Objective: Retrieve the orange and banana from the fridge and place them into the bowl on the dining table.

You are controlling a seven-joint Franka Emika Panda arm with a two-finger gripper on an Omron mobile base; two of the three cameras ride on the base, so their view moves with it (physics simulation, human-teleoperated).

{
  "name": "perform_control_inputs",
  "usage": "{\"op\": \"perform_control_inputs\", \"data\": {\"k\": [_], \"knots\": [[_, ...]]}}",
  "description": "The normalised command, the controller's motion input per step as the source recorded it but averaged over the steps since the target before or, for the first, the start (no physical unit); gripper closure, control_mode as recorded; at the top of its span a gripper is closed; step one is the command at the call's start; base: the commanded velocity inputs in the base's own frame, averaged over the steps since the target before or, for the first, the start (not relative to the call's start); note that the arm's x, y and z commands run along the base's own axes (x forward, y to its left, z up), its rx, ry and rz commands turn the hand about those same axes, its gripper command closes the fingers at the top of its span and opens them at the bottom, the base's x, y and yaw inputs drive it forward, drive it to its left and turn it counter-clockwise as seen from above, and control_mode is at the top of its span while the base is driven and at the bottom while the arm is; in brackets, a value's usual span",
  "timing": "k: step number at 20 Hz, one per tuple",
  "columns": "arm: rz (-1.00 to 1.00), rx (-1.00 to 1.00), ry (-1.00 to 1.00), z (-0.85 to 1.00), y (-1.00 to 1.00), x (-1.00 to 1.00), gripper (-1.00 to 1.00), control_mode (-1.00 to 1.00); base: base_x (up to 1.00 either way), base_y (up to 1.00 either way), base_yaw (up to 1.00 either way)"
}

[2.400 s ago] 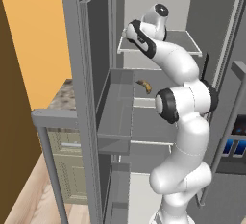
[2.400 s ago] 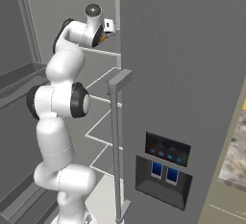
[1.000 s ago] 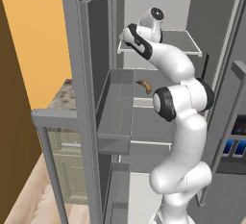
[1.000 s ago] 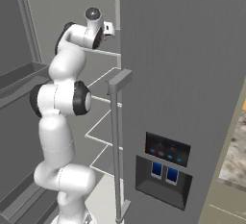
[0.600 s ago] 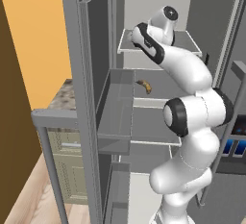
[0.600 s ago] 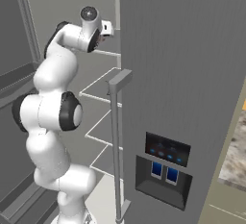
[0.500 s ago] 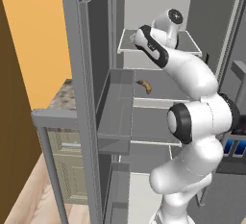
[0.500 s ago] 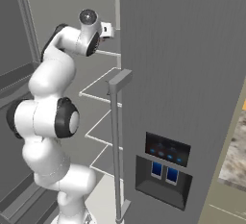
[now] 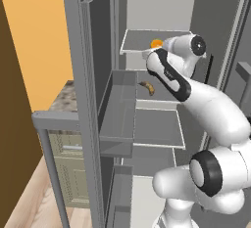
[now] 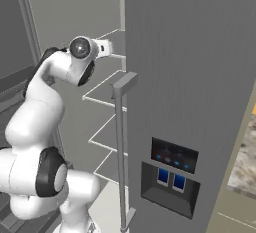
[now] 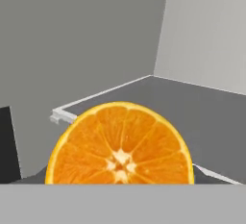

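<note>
Gripper (image 9: 148,54) inside fridge (image 9: 98,100), at upper shelf (image 9: 135,42), holding orange (image 9: 156,43). Orange (image 11: 120,145) fills lower middle of hand view, cut face toward camera, held off upper shelf (image 11: 192,107) near its front edge. Banana (image 9: 148,88) on next shelf below orange. Door bin (image 9: 119,119) left of banana, on open door. Dispenser panel (image 10: 171,174) on closed fridge door (image 10: 200,77), bar handle (image 10: 120,152) just beside it.

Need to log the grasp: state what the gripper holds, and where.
The orange is held in the hand, off the upper fridge shelf near its front edge.
</note>
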Motion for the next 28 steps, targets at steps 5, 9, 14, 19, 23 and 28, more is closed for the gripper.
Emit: {"op": "perform_control_inputs", "data": {"k": [5,9,14,19,23,28], "knots": [[0.0,0.0,-0.11,0.0,-0.15,-1.0,1.0,-1.0,0.0,0.0,0.0],[0.0,0.0,-0.03,0.0,-0.2,-0.99,1.0,-1.0,0.0,0.0,0.0],[0.0,0.0,-0.03,0.0,-0.25,-1.0,1.0,-1.0,0.0,0.0,0.0],[0.0,0.0,0.0,0.0,-0.14,-0.73,1.0,1.0,-0.18,-0.02,0.0],[0.0,0.0,0.0,0.0,0.0,0.0,1.0,1.0,-0.86,-0.02,0.0],[0.0,0.0,0.0,0.0,0.0,0.0,1.0,1.0,-0.88,0.0,-0.01]]}}
